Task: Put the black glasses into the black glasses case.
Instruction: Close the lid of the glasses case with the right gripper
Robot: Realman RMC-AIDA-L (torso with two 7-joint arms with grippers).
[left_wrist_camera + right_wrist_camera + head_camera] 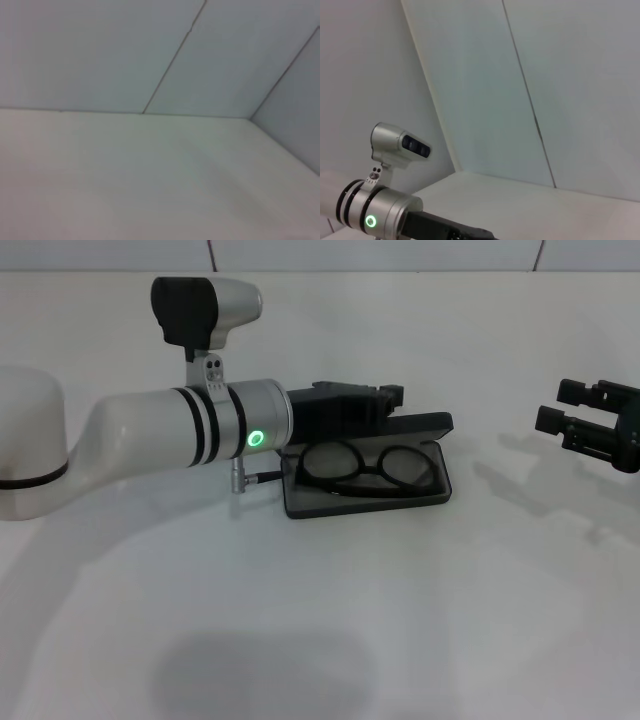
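Observation:
The black glasses case [366, 497] lies open at the table's middle, its lid [425, 424] raised at the back. Inside its grey tray rest the black glasses [369, 468], lenses facing me. My left gripper [372, 400] reaches in from the left and hovers just behind the case, over the lid's left end. Its dark body also shows in the right wrist view as the left gripper [451, 232]. My right gripper [562, 407] hangs open at the far right, well clear of the case, with nothing between its fingers. The left wrist view shows only table and wall.
The white table [330, 620] spreads bare in front of the case. A pale panelled wall [150, 50] stands behind. My left arm's silver wrist [245, 425] with a green light sits just left of the case.

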